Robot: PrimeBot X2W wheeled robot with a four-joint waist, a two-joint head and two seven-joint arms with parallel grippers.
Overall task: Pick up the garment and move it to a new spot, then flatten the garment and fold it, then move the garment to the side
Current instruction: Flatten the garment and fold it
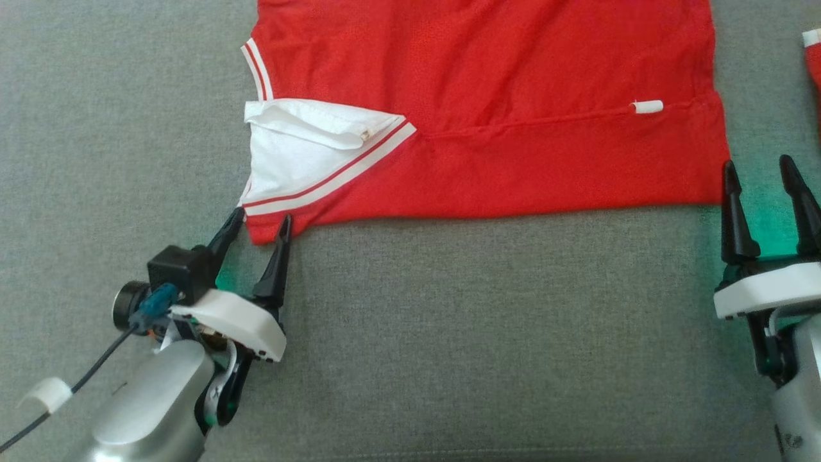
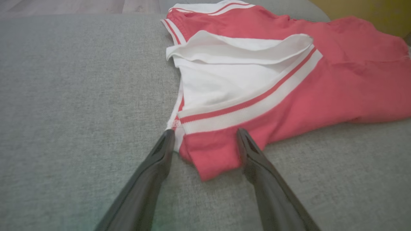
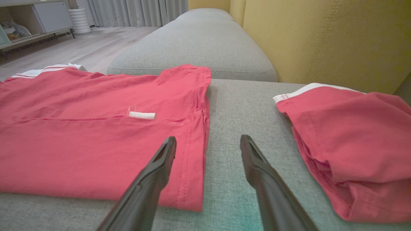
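The garment [image 1: 487,109] is a red shirt with a white collar and red-and-white trim, lying folded and flat on a grey cushion [image 1: 449,333]. My left gripper [image 1: 262,223] is open at the near left corner by the collar; that red corner [image 2: 208,154] lies between the two spread fingers. At the near right corner of the garment [image 3: 96,141] my right gripper [image 1: 762,168] is open too, its left finger [image 3: 160,163] over the hem and its right finger over bare cushion. Nothing is held.
A second folded red garment [image 3: 350,144] lies to the right on the same cushion. A yellow sofa back [image 3: 324,38] rises behind it. Another grey cushion [image 3: 199,48] lies farther along, with wooden floor [image 3: 83,48] and a low cabinet [image 3: 29,22] beyond.
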